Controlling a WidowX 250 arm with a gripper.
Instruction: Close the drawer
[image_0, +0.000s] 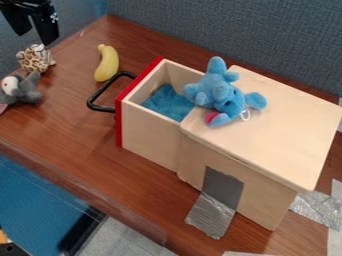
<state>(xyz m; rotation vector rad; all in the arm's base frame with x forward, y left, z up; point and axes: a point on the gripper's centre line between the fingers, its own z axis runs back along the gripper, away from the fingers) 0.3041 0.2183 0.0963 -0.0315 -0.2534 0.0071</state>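
The black gripper (36, 38) hangs at the top left corner with its two fingers apart and nothing between them. It is well to the left of the drawer (150, 135), which stands pulled out of the light wooden box (287, 130). The drawer has a red front edge and a black handle (100, 95) that points to the upper left. A blue cloth (168, 102) lies inside it. On the box's top, at the edge by the drawer opening, rests a blue plush elephant (224, 95), partly overhanging the drawer.
A yellow banana (107, 63) lies just beyond the handle. Below the gripper are a spotted plush toy (35, 59) and a grey plush toy (25, 90). Silver tape (212, 215) holds the box to the brown table (67, 122). Blue-grey panels stand behind.
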